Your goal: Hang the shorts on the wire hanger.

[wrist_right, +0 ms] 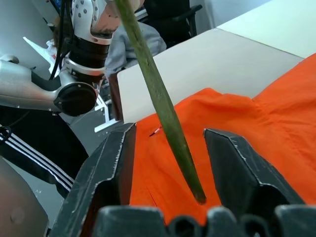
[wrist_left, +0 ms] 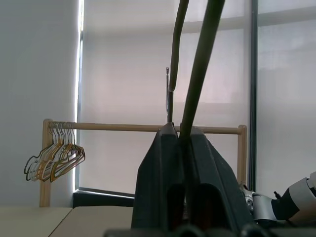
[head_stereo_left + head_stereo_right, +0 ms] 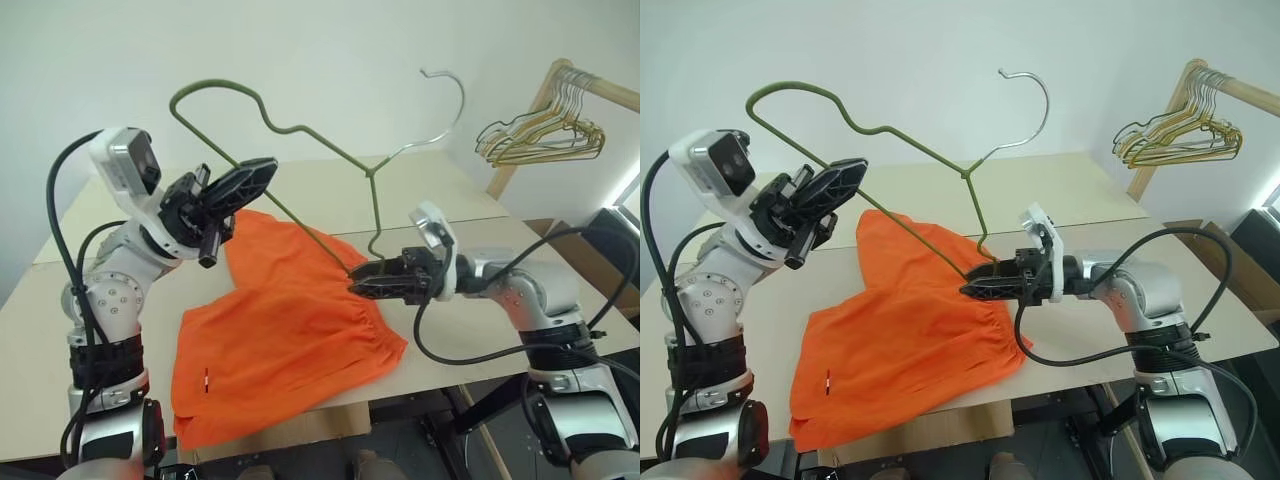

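The orange shorts [image 3: 280, 330] lie spread on the table, waistband toward my right arm, one leg hanging over the front edge. My left gripper [image 3: 262, 172] is raised above the table's left side and shut on the wire hanger [image 3: 300, 130], an olive wire with a silver hook pointing up. One wire arm slants down to the waistband. My right gripper [image 3: 355, 280] lies level at the waistband, open, its fingers on either side of that wire's lower end [image 1: 163, 106], just above the shorts [image 1: 276, 113]. In the left wrist view the wire [image 2: 197, 74] rises from between the pressed fingers.
A bunch of gold and silver hangers [image 3: 545, 135] hangs on a wooden rail at the back right. The light table [image 3: 470, 200] extends behind the shorts, and its front edge runs just below them. Black cables loop beside both arms.
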Action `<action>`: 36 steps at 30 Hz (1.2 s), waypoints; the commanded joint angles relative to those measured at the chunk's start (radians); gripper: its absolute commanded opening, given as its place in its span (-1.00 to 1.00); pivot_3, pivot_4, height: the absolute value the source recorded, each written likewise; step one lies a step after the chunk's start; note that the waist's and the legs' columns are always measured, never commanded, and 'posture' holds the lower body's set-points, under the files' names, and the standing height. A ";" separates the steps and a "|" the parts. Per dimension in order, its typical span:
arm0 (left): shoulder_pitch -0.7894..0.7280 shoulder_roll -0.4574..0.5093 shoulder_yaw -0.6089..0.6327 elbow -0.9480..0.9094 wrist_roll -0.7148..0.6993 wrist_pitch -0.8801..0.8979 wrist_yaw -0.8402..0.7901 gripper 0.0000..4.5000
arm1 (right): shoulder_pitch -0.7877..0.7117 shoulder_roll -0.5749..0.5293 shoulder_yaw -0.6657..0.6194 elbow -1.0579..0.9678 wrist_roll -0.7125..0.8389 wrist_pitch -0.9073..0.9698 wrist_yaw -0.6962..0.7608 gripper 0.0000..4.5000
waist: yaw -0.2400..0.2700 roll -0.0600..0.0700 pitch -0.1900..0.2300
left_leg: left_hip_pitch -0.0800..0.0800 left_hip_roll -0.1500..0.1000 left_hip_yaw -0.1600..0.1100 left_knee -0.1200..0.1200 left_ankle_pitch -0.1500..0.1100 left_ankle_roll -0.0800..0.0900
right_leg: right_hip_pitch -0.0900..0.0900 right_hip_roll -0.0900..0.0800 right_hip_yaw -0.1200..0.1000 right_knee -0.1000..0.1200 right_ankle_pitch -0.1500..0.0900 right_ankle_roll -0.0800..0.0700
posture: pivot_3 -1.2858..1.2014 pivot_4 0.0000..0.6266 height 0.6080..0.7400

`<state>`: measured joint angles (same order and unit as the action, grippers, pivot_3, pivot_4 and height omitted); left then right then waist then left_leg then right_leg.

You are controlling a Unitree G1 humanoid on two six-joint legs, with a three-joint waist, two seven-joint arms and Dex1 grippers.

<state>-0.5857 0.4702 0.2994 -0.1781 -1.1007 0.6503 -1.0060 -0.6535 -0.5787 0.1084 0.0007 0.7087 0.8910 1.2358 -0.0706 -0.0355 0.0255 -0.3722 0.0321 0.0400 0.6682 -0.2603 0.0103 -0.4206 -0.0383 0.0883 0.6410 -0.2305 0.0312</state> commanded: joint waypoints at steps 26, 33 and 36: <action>0.031 0.022 -0.041 0.054 0.163 -0.079 0.066 -1.00 | 0.011 0.001 -0.076 0.045 0.003 -0.001 -0.032 -0.99 | 0.001 0.000 0.000 | 0.000 0.000 0.000 0.000 0.000 0.000 | 0.000 0.000 0.000 0.000 0.000 0.000 | 0.02 -1.00 1.00; 0.192 0.130 -0.318 0.141 0.614 -0.303 0.031 -0.10 | 0.082 -0.063 -0.207 0.027 0.082 0.116 -0.102 -1.00 | 0.003 0.002 0.001 | 0.000 -0.001 0.001 0.000 0.000 0.000 | 0.000 -0.001 0.001 -0.001 0.000 0.000 | 0.01 -1.00 1.00; 0.239 0.182 -0.380 0.147 0.722 -0.403 -0.024 0.30 | 0.134 -0.146 -0.244 0.024 0.101 0.189 -0.105 -1.00 | 0.005 0.002 0.001 | -0.002 -0.001 0.001 0.000 0.000 0.000 | -0.001 -0.001 0.000 -0.002 0.000 0.000 | 0.00 -1.00 1.00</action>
<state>-0.3303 0.6256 -0.0814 -0.0062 -0.4259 0.3191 -1.0012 -0.5298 -0.6975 -0.0986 0.0461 0.7792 1.0398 1.1290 -0.0660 -0.0335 0.0267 -0.3741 0.0318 0.0408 0.6678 -0.2606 0.0107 -0.4213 -0.0389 0.0876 0.6386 -0.2307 0.0311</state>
